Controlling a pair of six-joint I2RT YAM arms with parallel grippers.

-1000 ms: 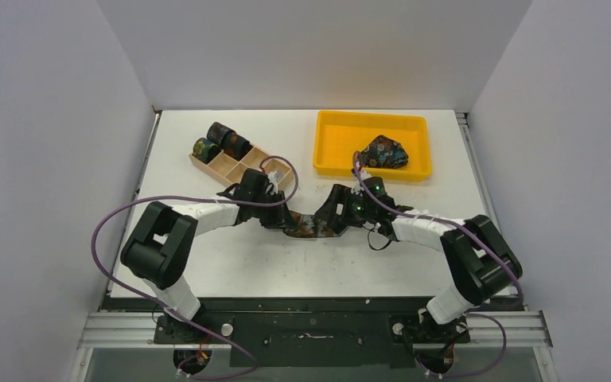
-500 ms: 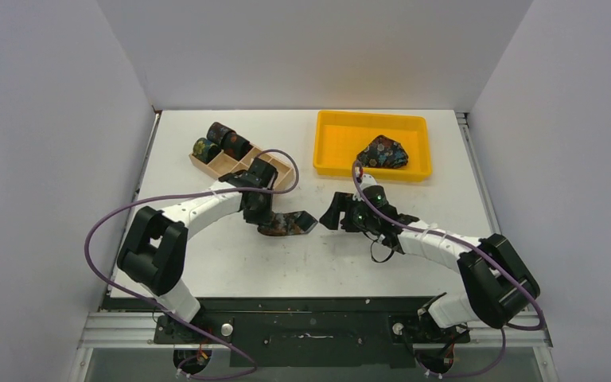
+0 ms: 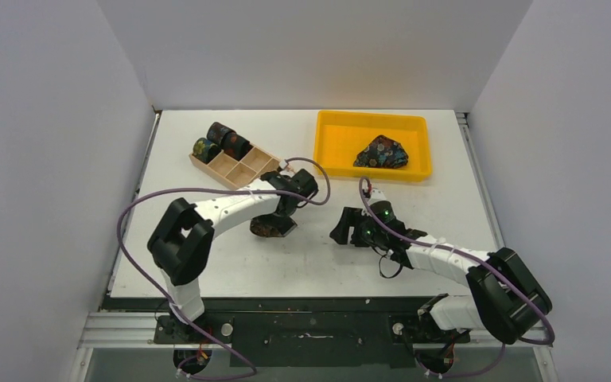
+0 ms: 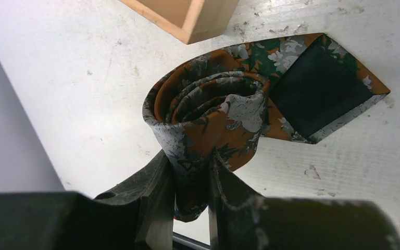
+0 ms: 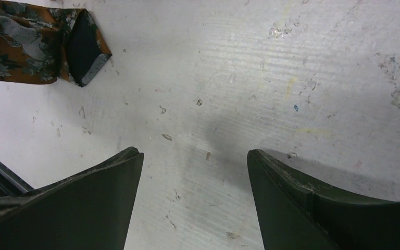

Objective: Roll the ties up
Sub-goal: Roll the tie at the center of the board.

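Left wrist view: my left jaws pinch the rolled orange-and-green tie (image 4: 208, 120), its pointed end flat on the scuffed white counter (image 4: 83, 78) near a wooden box (image 4: 187, 15) corner. My right jaws stand wide apart over speckled counter, holding nothing. Farther back a yellow tray (image 3: 334, 147) holds another crumpled tie (image 3: 382, 151). Plain pale walls (image 3: 310, 48) close the counter in on three sides.

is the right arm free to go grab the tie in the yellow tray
Probably yes: the right gripper is open and empty, the tie lies uncovered in the yellow tray, and nothing stands between them.
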